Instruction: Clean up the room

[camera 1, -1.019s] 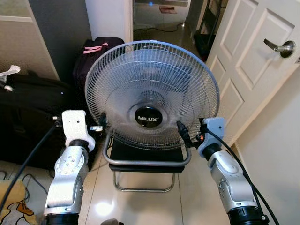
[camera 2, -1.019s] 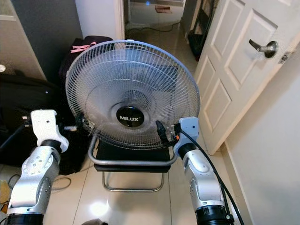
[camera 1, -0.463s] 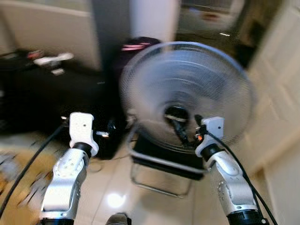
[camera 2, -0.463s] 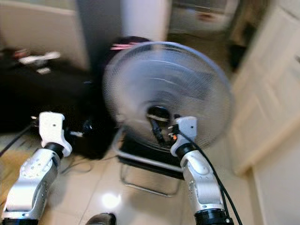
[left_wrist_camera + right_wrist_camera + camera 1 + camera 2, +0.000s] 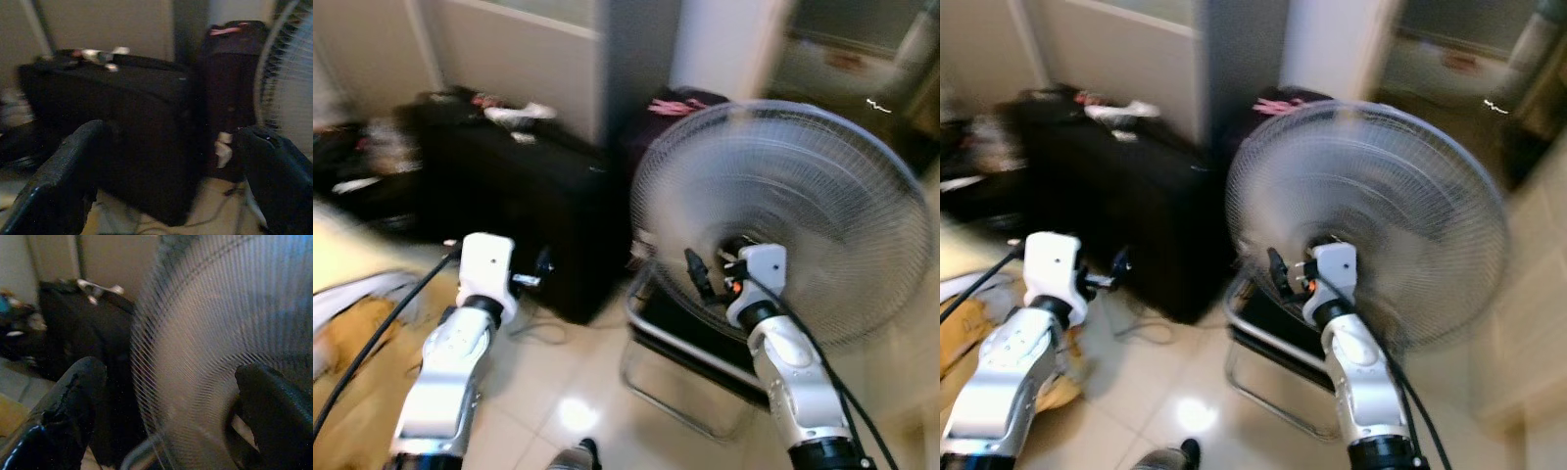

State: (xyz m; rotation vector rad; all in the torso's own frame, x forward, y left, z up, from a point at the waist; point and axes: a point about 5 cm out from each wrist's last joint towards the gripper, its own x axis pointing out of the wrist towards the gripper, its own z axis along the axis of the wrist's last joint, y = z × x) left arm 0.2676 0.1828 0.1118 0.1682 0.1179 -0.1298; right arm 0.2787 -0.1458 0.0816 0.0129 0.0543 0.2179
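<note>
Nearest me, glossy cream floor tiles [image 5: 558,392] carry a bright glare spot; a yellow printed cloth [image 5: 342,392] lies on a raised surface at my left, with a thin cable [image 5: 543,338] trailing across the tiles toward the luggage.

My two silver arms reach forward at mid-height. My left gripper [image 5: 166,166] has its two black fingers [image 5: 63,171] spread wide, nothing between them; it faces the dark luggage. My right gripper [image 5: 171,406] is likewise spread wide and empty, its fingers [image 5: 73,401] framing the fan's wire grille without a visible grip on it. In the head views my right gripper [image 5: 705,279] shows in front of the fan's hub.

Beyond my right arm a pedestal-type fan [image 5: 783,220], round wire guard facing me, rests on a black chair [image 5: 690,338] with a chrome tube frame; the seat is largely hidden behind the guard, and the fan's hub badge is too blurred to read.

To the left of the fan a large black suitcase [image 5: 509,211] stands on the floor, with small light-coloured objects [image 5: 514,110] on its top that I cannot identify. Behind it, beside the fan's rim, stands a dark upright bag [image 5: 671,113] with a pink strap [image 5: 222,30] on top.

Farthest back: a beige wall panel [image 5: 509,49], a dark vertical strip [image 5: 636,59], a white pillar [image 5: 720,44], and a dim opening [image 5: 852,59] at the far right. All frames are motion-blurred; the dark clutter at the far left [image 5: 352,166] cannot be resolved.
</note>
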